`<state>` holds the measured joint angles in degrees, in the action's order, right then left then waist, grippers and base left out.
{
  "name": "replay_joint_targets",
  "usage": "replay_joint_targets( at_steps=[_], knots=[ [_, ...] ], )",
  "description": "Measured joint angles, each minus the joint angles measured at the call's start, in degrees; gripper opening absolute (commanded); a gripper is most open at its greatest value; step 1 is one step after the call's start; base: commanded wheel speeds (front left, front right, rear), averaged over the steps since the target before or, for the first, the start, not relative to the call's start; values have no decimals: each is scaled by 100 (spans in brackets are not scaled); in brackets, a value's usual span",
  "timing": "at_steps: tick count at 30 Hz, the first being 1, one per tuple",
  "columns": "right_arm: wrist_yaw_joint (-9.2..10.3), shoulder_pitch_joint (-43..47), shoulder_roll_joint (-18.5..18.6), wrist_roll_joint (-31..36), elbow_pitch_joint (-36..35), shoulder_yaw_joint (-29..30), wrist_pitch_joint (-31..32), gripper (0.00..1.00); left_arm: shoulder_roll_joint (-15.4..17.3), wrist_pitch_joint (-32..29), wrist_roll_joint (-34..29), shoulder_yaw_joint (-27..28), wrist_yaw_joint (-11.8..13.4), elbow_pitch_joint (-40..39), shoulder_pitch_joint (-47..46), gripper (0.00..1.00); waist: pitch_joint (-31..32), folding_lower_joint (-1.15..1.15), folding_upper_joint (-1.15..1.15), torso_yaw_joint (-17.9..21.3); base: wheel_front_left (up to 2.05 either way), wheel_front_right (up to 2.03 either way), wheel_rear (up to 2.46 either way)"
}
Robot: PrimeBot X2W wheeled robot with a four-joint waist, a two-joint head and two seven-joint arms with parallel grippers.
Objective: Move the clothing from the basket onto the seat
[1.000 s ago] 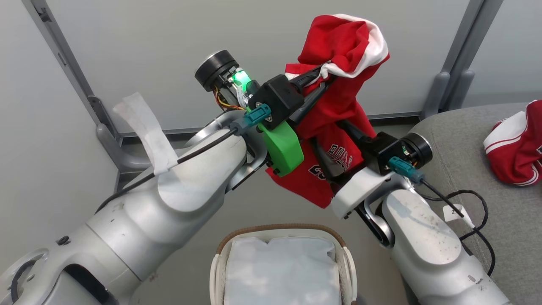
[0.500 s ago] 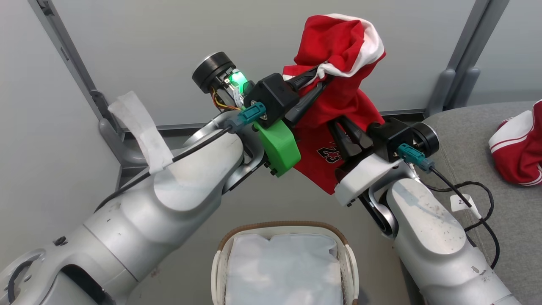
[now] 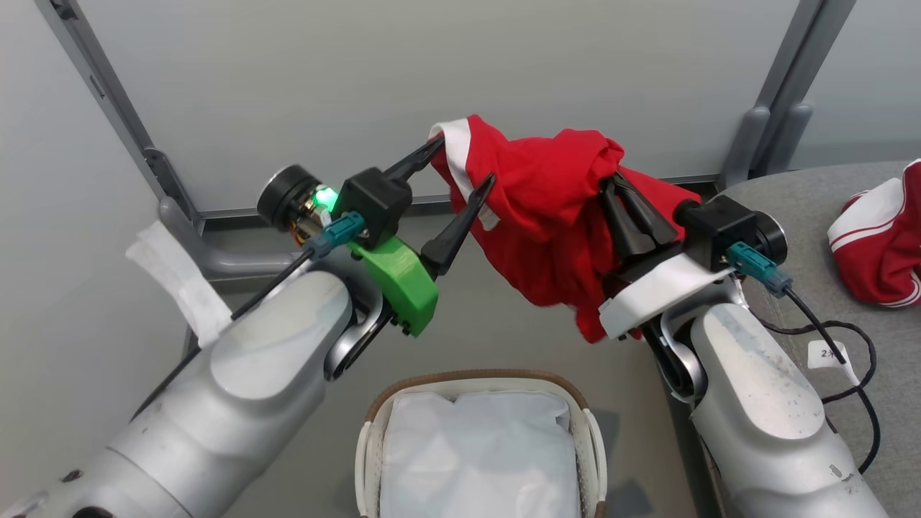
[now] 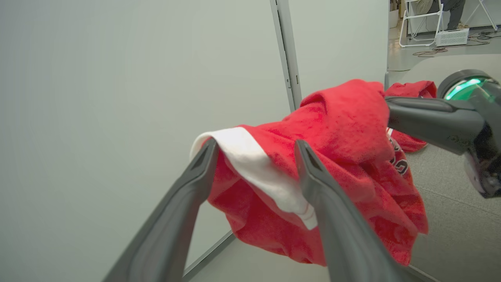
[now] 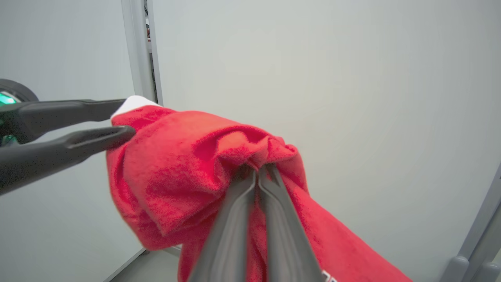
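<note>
A red garment (image 3: 547,216) with white trim hangs in the air above the basket (image 3: 468,378), bunched between my two grippers. My right gripper (image 3: 611,180) is shut on its top fold, seen close up in the right wrist view (image 5: 256,170). My left gripper (image 3: 460,165) is open, and the white-trimmed edge (image 4: 254,164) lies loosely across its spread fingers (image 4: 195,172). The basket holds just its white liner (image 3: 475,453). A second red garment (image 3: 878,244) lies on the grey seat (image 3: 813,208) at the right.
A pale wall panel with grey metal posts (image 3: 770,137) stands close behind the arms. A black cable with a white tag (image 3: 827,352) trails from my right arm over the seat's edge. White tape (image 3: 180,280) flaps from my left forearm.
My left gripper has opened and drawn back to the left. The garment has dropped from upright to slung sideways, and my right gripper has closed on its upper fold.
</note>
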<state>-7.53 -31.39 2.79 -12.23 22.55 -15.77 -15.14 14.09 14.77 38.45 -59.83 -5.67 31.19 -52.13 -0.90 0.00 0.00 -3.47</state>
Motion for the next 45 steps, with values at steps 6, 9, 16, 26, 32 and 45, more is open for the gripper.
replay_joint_targets(
  at_steps=[6,9,16,26,32,45],
  knots=[
    [0,187,0,92,-201,327,0,0,71,26,-5,449,151,-189,865,100,-45,0,0,31,0,0,0],
    [0,285,0,130,-322,446,0,0,14,26,-114,738,189,-330,1391,100,-58,0,0,52,0,0,0],
    [0,508,0,218,-535,600,0,0,-350,26,-481,1355,125,-475,2436,100,-66,0,0,124,0,0,0],
    [0,695,-1,270,-593,668,0,0,-755,27,-1065,1927,-75,-464,3048,100,-70,0,0,292,0,0,0],
    [0,717,-2,336,-588,731,1,0,-878,35,-1357,2123,-141,-483,3212,100,-67,0,0,568,0,0,0],
    [0,658,2,571,-626,1082,0,0,-1056,35,-1686,2071,-163,-557,3209,100,-321,0,0,1684,0,0,0]
  ],
)
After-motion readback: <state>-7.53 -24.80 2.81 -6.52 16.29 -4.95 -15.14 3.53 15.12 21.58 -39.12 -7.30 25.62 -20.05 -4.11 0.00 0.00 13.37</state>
